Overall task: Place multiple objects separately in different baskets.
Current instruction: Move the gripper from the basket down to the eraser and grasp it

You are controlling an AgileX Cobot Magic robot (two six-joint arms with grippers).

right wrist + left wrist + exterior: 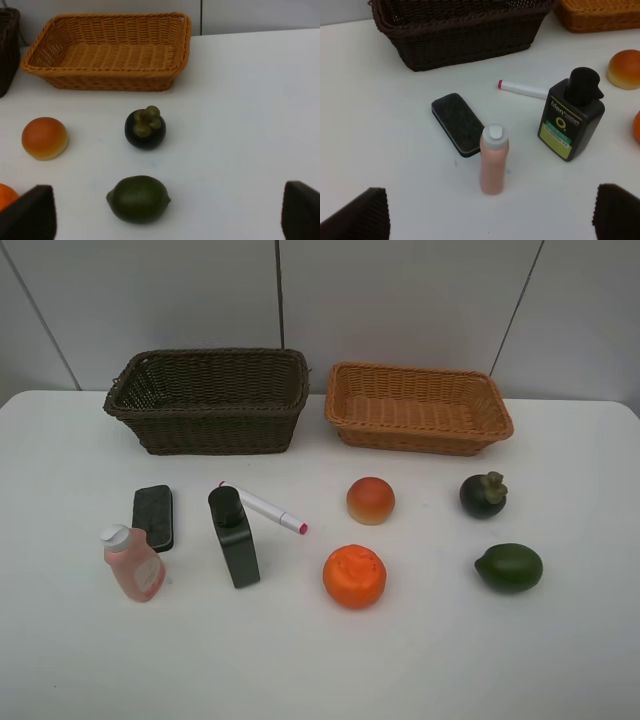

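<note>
Only the fingertips of the body show, in the two wrist views. The left gripper (490,215) ends in two fingers (360,215) of dark brown, almost black material. Fine, close-set ribs run across their faces like corrugation. The ribs are plainest on the finger with the sloping upper edge. The other finger has a rounded corner and a softer outline. The right gripper (165,212) has the same kind of fingers (30,212): dark, matt and blocky, with blunt squared tops and faint ribbing. Both pairs look slightly out of focus.
</note>
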